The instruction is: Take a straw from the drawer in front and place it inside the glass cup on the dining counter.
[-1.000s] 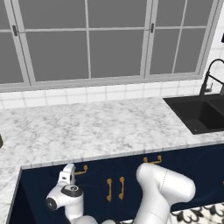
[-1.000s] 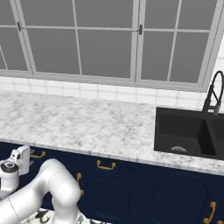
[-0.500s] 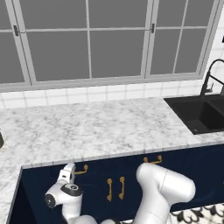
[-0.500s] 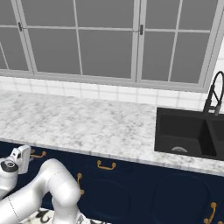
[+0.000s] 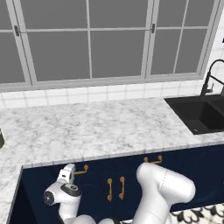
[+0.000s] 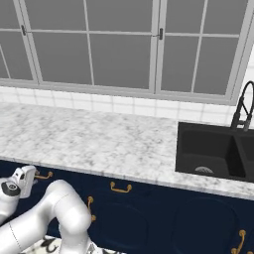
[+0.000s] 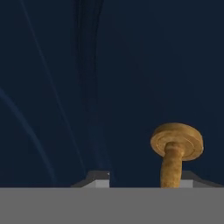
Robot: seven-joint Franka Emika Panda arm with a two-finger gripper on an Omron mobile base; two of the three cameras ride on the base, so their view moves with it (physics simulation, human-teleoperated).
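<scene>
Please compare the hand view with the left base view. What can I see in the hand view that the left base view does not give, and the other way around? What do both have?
The hand view gives a close look at the brass handle: its round mounting foot against the navy front of the drawer, with the tool right at it. The left base view gives the marble counter, the windows, the black sink, the faucet and the cabinet doors' vertical brass handles. Both share the drawer and its handle.
</scene>
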